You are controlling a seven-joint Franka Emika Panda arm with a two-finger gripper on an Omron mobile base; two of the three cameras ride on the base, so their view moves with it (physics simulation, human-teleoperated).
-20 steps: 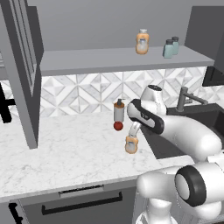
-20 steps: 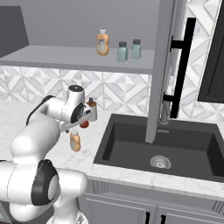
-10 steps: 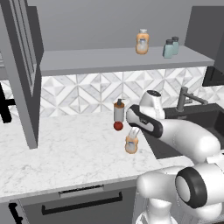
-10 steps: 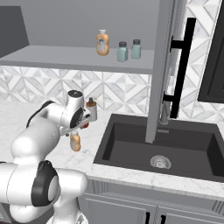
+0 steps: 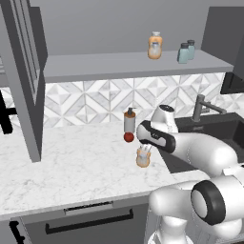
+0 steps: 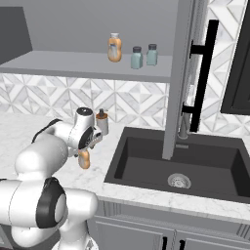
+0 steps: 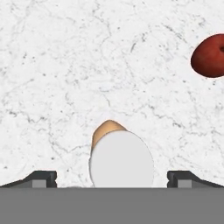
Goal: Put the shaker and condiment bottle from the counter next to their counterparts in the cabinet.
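Claw (image 7: 112,177) spread fully wide, gripping nothing, poised directly above the condiment bottle (image 7: 118,155) standing upright on the marble tabletop (image 7: 65,65). Pale cap between the two fingertips (image 7: 41,178). Red apple (image 7: 210,56) off to one side, well apart.

No readable text, brand, number or sign anywhere. Pale label on the condiment bottle (image 5: 142,157) on the counter (image 5: 71,162): blank at this size. Same for the label on its orange twin (image 5: 154,46) up in the cabinet (image 5: 119,66).
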